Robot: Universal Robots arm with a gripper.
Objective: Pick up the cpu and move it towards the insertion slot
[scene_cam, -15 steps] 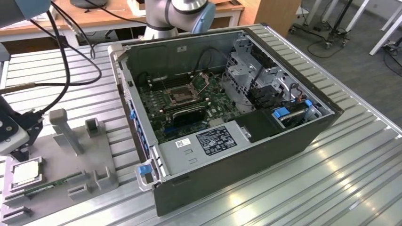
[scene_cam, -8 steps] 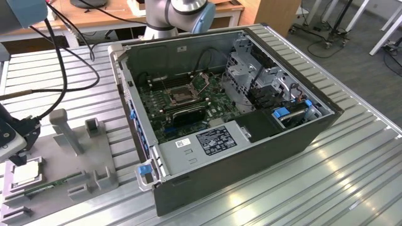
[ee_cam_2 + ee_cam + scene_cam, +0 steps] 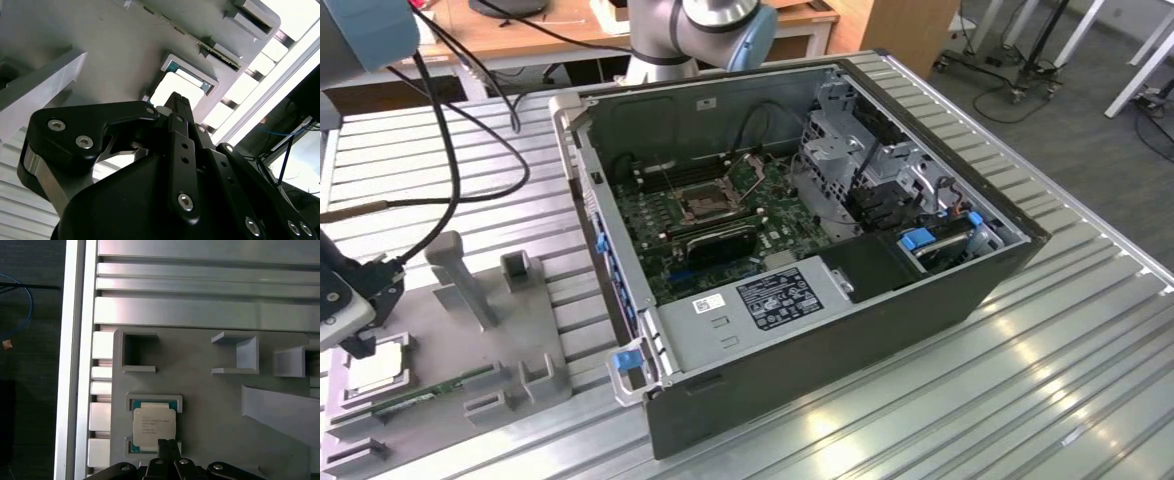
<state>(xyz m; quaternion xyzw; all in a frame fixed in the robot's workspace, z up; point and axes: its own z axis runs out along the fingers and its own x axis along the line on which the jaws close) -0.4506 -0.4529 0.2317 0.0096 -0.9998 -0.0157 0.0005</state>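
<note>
Cpu (image 3: pixel 154 426), small flat square chip with pale silvery metal top and thin green rim, lying flat in a shallow square pocket of the grey plastic holder plate (image 3: pixel 210 405), not yet lifted. Poised right over one edge of it: black gripper (image 3: pixel 168 445), fingers (image 3: pixel 173 448) pressed together with nothing between them. Touching the chip or just above it, cannot tell.

For a clean pick, by this judgement:
- Part the tips enough to straddle the chip.
- Take it by two opposite green edges rather than pressing on the metal face.
- Hold lightly and keep it level.
- Lift straight up, clearing the pocket's low corner walls before any sideways travel.

In the exterior view, same chip (image 3: pixel 376 370) at the far left, well apart from the insertion slot (image 3: pixel 699 203), a square socket with silver metal frame and dark centre, low inside the open black computer case (image 3: pixel 854 365) on the ribbed aluminium surface (image 3: pixel 1014 400).

Between the two:
- Grey upright posts (image 3: pixel 459 275) on the holder.
- The case's tall side wall, passable only from above.

Loose black cables (image 3: pixel 454 150) draped at the exterior view's left, likely close to the arm's sweep.

Long narrow green memory stick (image 3: pixel 424 392) just beside the chip, easy to nudge.

Crowding the socket:
- Long black memory slots (image 3: pixel 670 172).
- Silver drive cage (image 3: pixel 854 160).
- Labelled silver box (image 3: pixel 761 298).
</note>
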